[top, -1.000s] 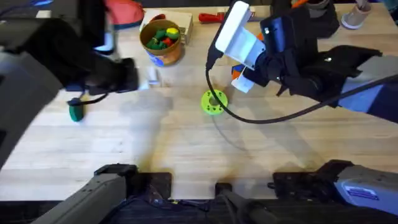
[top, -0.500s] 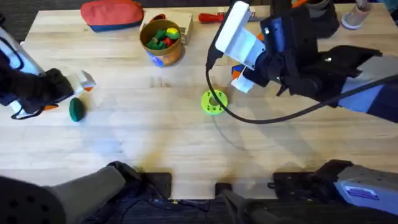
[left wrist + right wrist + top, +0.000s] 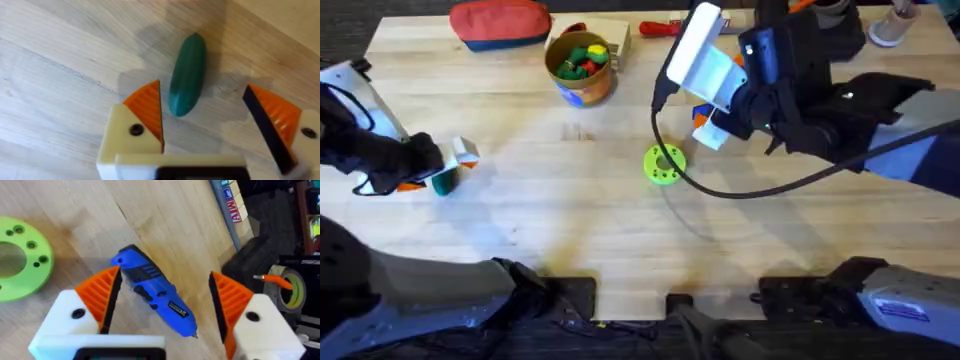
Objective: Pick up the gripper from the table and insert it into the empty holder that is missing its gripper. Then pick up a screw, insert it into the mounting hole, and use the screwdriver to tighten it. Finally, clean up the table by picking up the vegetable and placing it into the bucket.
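My left pincer point(image 3: 455, 165) hangs over the vegetable point(image 3: 187, 74) at the surface's point(image 3: 570, 220) left edge. The bucket point(image 3: 580, 68) stands far behind, mid-surface. My right pincer point(image 3: 162, 307) straddles the screwdriver point(image 3: 155, 290), the perforated disc point(image 3: 663, 164) just beside.

Overhead looks down across the table point(image 3: 620, 220). Each wrist camera peers closely past its own fingers: vegetable point(image 3: 187, 74) left, screwdriver point(image 3: 155, 292) right, both seemingly overhead too.

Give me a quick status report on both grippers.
Left gripper open, vegetable lying just ahead of it. Right gripper open over screwdriver. Nothing in the way.
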You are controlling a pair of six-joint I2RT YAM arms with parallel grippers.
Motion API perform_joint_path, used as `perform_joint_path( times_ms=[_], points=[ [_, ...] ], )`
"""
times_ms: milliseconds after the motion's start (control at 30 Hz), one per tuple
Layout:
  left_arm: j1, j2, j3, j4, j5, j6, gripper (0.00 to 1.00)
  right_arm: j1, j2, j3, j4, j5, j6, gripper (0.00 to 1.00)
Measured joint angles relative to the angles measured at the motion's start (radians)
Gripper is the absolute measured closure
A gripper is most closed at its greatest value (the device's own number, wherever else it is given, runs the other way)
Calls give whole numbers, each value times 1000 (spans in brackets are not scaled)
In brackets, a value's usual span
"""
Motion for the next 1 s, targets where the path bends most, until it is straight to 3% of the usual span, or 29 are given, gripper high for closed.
perform_joint_path(
  times_ms=[100,200,267,467,767,867,1000],
  points=[
    [0,41,0,3,0,18,30,-5,0,0,-8,0,0,10],
    [0,49,0,5,-3,27,115,-9,0,0,-11,0,0,8],
    [1,49,0,13,-5,31,275,-9,0,0,-11,0,0,10],
    [8,47,3,19,-3,44,953,-9,0,0,-12,0,0,10],
    [2,1,5,19,18,-11,972,-9,0,0,-12,0,0,10],
    [-28,-64,12,53,114,-61,972,-9,0,0,-12,0,0,10],
    [-124,-130,29,157,274,-152,972,-9,0,0,-12,0,0,10]
  ],
)
